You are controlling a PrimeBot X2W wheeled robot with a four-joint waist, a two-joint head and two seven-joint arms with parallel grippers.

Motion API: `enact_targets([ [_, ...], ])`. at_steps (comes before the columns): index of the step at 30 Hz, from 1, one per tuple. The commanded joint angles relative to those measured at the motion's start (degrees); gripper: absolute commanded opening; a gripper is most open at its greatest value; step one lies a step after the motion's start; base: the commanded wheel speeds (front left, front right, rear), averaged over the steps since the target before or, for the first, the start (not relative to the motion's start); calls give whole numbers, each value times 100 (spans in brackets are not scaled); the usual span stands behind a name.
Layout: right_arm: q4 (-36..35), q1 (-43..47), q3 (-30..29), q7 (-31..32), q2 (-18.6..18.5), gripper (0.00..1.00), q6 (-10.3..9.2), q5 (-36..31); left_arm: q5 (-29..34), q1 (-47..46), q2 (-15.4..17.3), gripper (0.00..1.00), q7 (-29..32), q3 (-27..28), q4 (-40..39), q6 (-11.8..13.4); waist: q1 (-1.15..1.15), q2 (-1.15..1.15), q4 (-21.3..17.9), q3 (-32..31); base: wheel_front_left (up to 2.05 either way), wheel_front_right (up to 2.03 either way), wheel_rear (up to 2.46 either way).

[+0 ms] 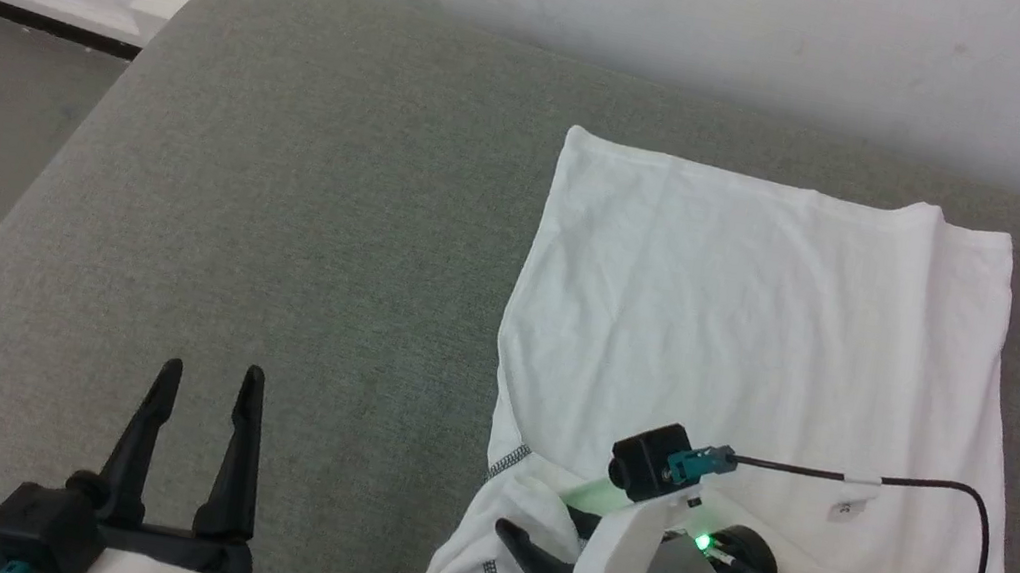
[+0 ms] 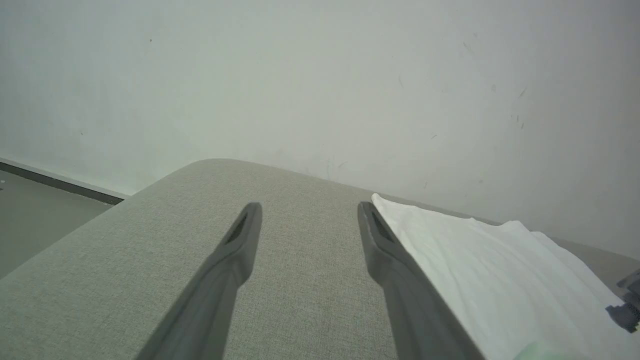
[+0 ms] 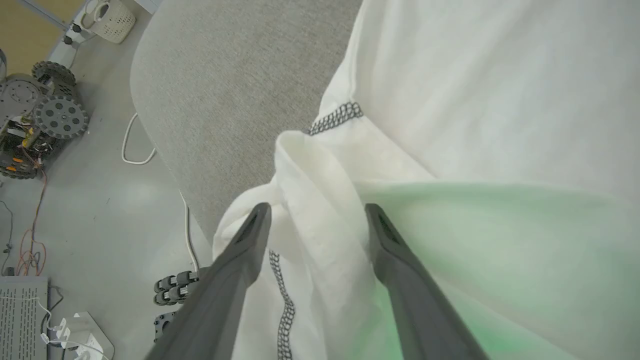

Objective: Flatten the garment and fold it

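Risk: the near-left corner of the garment [image 1: 766, 335] is bunching up and appears to be drooping over the front edge of the grey cushion [image 1: 301, 195]. The thin fabric is liable to slide toward the floor [image 3: 90, 210], or to snag on a finger if the arm pulls off sideways, which would spoil the flat part. The rest is lying fairly smooth across the cushion's right half, reaching the wall side.

Right end effector [image 3: 317, 215] is standing wide open, its fingers straddling a raised ridge of cloth near the zigzag seam [image 3: 336, 116] — nothing pinched, by my reading. Its arm is reaching steeply down over that corner.

Left end effector [image 1: 212, 373] is hovering open and empty above bare cushion — left of the garment, apart from it, fingers pointing wallward.
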Motion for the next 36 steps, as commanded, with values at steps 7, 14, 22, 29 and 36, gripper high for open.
enact_targets([
  [7,-801,-84,-792,-448,7,100,-5,615,-34,92,55,100,42,-14,-107,88,-1,0,-261,-202,0,0,0],
  [14,-2395,611,-2872,-1349,7,100,-5,-298,-186,161,40,100,13,-36,-299,80,-1,0,-565,-200,0,0,0],
  [22,-3381,1654,-4302,-2308,7,100,-5,-1121,-143,242,71,100,-60,-75,-337,34,-1,0,-852,-162,0,0,0],
  [29,-3337,2330,-4488,-2820,7,100,-5,-1709,-97,338,78,100,-122,-66,-153,-21,-1,0,-1064,-153,0,0,0],
  [36,-3286,2254,-4306,-2940,7,100,-5,-1688,46,-227,398,100,-12,-81,-96,-132,-1,0,-1189,129,0,0,0],
])
